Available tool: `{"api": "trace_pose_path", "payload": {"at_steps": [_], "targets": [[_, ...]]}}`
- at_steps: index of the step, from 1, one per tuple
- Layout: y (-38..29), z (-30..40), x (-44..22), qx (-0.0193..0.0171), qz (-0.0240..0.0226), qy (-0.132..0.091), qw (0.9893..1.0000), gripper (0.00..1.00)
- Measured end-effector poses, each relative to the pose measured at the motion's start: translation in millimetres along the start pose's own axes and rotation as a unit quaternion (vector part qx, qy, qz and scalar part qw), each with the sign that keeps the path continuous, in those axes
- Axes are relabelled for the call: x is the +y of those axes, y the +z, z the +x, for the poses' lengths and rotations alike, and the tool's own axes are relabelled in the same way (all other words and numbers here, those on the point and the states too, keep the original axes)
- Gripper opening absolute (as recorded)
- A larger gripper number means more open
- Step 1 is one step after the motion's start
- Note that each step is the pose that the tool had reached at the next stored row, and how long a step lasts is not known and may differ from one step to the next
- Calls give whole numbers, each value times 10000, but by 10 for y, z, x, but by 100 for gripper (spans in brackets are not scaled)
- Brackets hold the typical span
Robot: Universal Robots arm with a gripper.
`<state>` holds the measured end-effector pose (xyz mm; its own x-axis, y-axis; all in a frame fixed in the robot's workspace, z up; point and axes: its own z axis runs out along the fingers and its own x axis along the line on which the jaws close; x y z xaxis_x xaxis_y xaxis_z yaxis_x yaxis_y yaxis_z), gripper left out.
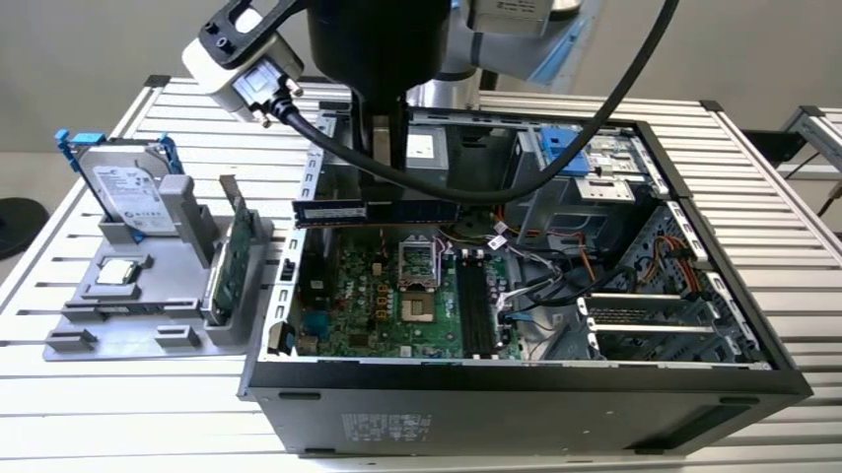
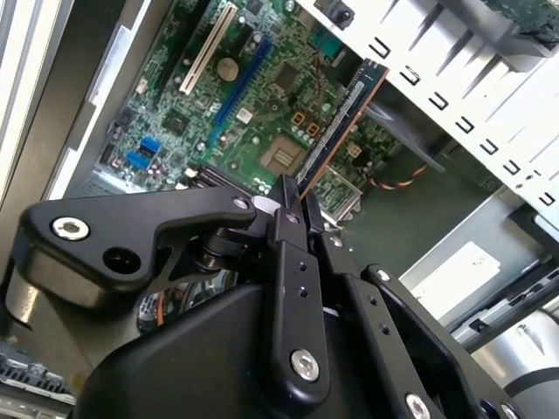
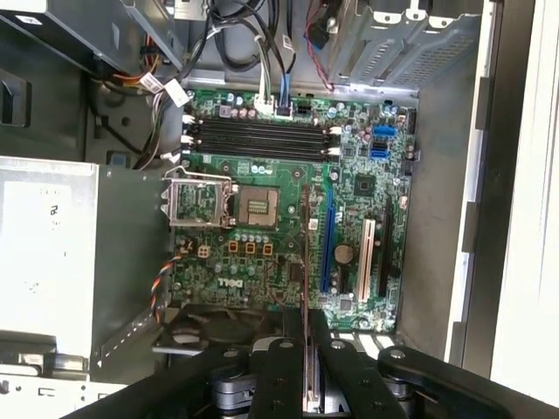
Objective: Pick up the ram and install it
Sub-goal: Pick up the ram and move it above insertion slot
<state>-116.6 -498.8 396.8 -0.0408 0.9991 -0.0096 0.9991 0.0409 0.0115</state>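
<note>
**Exterior view, left to right.** One hard drive (image 1: 128, 187) and one expansion card (image 1: 231, 266) stand upright in a grey holder (image 1: 132, 330), probably so that each can be gripped from above. One ram (image 1: 335, 211) hangs level above the motherboard (image 1: 382, 296) of the open case (image 1: 526, 379), unseated. The gripper (image 2: 300, 197) is pinched on the ram's upper edge, likely to leave its contacts facing down. The ram lies crosswise to what appear to be four memory slots (image 3: 262, 140).

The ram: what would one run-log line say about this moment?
gripper: shut on ram | ram: held above motherboard, not seated | memory slots: empty
</note>
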Motion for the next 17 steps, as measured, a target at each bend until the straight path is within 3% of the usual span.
{"api": "trace_pose_path", "payload": {"at_steps": [17], "targets": [[3,-10,238,0,0,0,10000,0]]}}
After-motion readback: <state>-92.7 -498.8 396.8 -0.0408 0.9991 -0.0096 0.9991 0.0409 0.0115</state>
